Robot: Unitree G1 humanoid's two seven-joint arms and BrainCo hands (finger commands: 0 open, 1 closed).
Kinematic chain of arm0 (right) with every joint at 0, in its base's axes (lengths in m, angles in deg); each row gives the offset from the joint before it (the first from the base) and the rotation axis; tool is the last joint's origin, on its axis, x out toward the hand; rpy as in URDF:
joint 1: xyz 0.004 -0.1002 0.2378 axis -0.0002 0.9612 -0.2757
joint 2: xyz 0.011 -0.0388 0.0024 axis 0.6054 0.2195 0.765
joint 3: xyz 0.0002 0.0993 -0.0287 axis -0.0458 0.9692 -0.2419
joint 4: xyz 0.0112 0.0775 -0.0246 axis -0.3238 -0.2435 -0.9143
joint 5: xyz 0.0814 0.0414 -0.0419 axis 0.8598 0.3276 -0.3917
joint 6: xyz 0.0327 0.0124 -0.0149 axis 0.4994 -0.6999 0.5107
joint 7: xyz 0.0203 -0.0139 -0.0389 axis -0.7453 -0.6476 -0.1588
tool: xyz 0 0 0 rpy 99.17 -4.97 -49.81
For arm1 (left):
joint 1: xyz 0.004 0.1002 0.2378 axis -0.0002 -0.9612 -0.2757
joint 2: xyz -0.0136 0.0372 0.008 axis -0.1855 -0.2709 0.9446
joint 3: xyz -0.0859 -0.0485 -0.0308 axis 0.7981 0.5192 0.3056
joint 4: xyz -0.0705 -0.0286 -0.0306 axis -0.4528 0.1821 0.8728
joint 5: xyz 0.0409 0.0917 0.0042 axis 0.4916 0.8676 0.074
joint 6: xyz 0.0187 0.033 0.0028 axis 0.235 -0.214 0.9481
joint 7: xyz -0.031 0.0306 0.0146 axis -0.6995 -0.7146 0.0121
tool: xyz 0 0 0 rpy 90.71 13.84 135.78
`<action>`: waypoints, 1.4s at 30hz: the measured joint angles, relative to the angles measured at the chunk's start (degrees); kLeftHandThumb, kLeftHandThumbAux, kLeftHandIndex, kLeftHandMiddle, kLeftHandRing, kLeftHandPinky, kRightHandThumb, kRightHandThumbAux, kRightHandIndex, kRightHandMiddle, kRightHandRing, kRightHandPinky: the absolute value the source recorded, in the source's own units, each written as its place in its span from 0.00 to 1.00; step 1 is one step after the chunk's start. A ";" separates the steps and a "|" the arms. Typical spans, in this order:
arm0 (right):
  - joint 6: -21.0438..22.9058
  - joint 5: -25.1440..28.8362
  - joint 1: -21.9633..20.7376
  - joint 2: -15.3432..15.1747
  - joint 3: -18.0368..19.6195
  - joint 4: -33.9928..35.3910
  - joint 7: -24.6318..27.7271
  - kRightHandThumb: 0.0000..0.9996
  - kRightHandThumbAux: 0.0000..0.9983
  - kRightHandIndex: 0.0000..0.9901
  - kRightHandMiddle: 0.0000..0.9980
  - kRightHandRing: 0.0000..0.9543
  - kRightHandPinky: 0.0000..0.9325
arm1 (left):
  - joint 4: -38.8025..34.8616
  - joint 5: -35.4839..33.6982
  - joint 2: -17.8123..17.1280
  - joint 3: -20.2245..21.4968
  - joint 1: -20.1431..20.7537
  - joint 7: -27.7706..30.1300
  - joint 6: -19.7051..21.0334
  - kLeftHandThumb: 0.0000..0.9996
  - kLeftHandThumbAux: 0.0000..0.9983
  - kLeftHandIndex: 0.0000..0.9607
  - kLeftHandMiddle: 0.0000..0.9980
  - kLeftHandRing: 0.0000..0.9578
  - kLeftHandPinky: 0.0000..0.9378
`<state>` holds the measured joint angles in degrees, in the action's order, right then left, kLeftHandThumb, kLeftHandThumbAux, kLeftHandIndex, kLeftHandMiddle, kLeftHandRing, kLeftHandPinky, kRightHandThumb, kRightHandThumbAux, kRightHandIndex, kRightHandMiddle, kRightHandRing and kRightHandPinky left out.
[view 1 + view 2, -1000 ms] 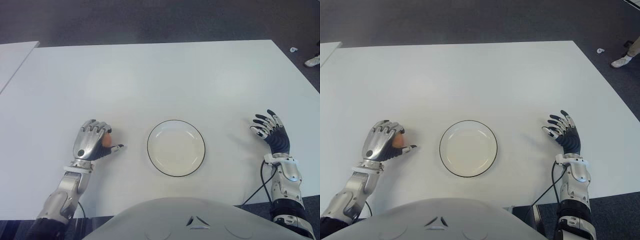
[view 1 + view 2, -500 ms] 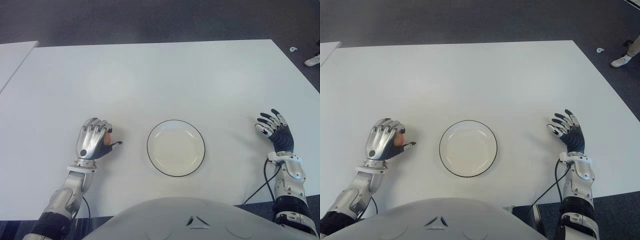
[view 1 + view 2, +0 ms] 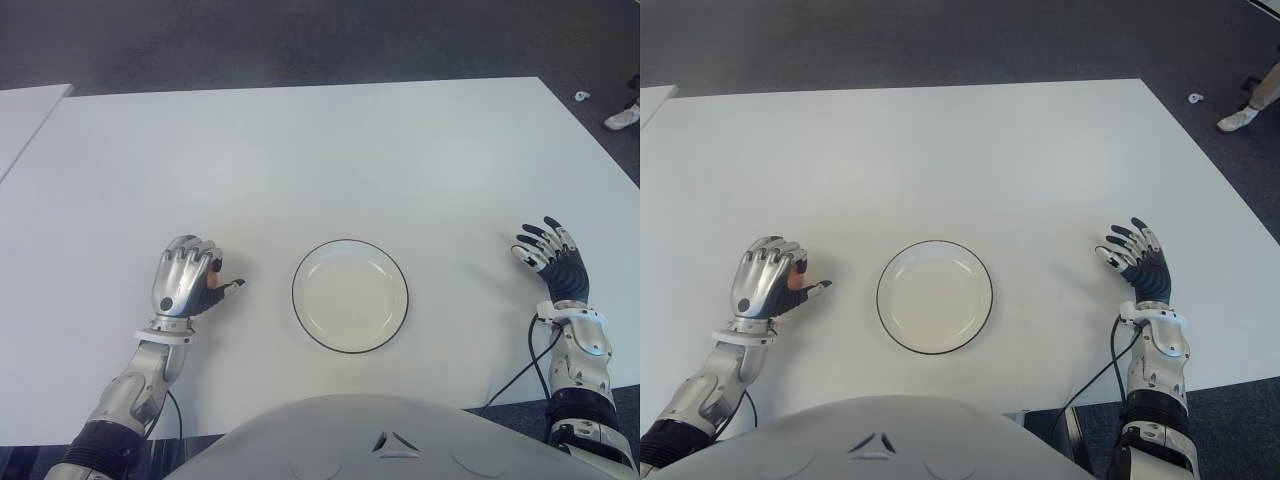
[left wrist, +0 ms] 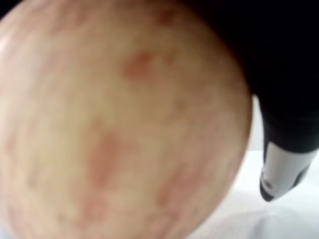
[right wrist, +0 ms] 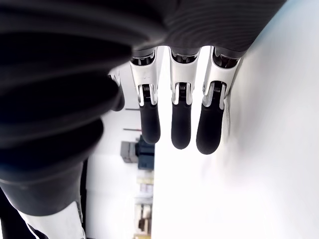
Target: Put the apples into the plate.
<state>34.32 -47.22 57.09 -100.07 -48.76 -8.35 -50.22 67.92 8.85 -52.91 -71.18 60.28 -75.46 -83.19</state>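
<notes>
We take the plate (image 3: 350, 295) as our landmark: a white round plate with a thin dark rim, lying on the white table (image 3: 320, 150) near the robot's edge, with nothing on it.

To the left of the plate, with a gap of bare table between, we see the left hand (image 3: 186, 278), its silver fingers curled over with the thumb pointing toward the plate. A sliver of orange-pink shows under the fingers in the eye views, and the left wrist view is almost filled by the apple (image 4: 114, 124), pale yellow with reddish blotches, pressed close against the dark palm with one fingertip (image 4: 281, 174) beside it. So the hand is closed around the apple, off the plate.

Well to the right of the plate we see the right hand (image 3: 552, 262), fingers spread and raised, holding nothing; its wrist view shows three straight fingers (image 5: 180, 117) beside the table surface. A dark cable (image 3: 525, 355) runs from its wrist toward the table edge.

We can read no brand, label or writing on anything in view.
</notes>
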 measured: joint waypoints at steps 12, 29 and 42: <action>0.02 -0.03 -0.21 0.17 0.09 -0.15 -0.88 0.43 0.80 0.12 0.29 0.32 0.30 | -0.59 -0.89 -0.02 0.17 0.00 0.35 -0.29 0.79 0.67 0.88 0.87 0.90 0.91; -0.01 -0.23 0.06 0.39 -0.02 0.32 -0.91 0.42 0.80 0.12 0.29 0.31 0.30 | -1.11 -1.68 -0.19 0.24 -0.05 1.21 -0.91 0.79 0.67 0.88 0.87 0.90 0.91; -0.30 -0.51 0.14 0.41 -0.30 0.21 -0.70 0.41 0.81 0.11 0.29 0.31 0.31 | -2.04 -1.94 -0.42 0.37 -0.18 2.68 -0.94 0.78 0.68 0.88 0.88 0.90 0.92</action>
<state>34.01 -47.73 57.23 -99.66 -49.06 -8.13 -50.93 65.88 6.91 -53.33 -70.81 60.10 -72.77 -84.13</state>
